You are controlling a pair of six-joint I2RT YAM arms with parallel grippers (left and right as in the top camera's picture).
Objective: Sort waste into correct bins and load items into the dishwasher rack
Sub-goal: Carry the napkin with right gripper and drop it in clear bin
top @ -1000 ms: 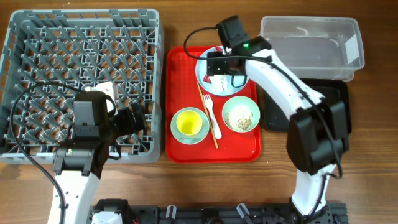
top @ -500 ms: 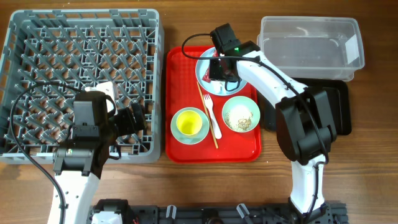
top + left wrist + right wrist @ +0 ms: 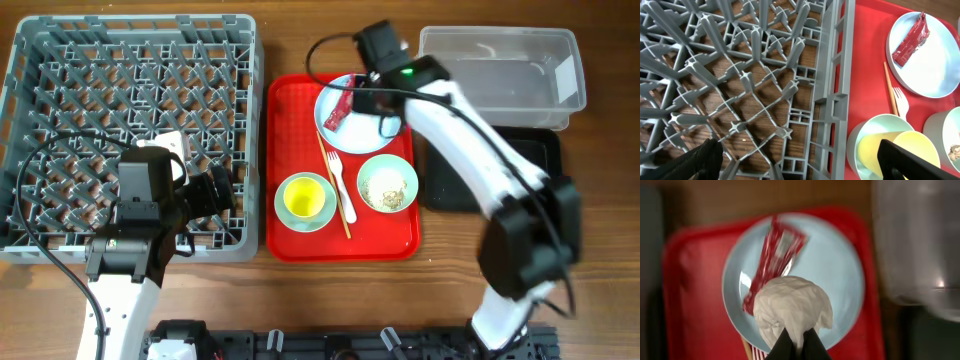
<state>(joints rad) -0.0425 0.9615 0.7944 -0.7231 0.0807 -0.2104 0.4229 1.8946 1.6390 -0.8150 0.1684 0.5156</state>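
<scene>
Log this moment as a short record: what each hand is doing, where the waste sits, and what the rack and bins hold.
right hand: shut on the tissue, over the plate
left hand: open, holding nothing, over the rack near its right edge
wrapper: lying on the plate
crumbs: in one bowl on the red tray
cup: sitting in the other bowl
rack: no dishes loaded
tub: no waste visible inside
black tray: partly hidden by the arm; visible part bare
</scene>
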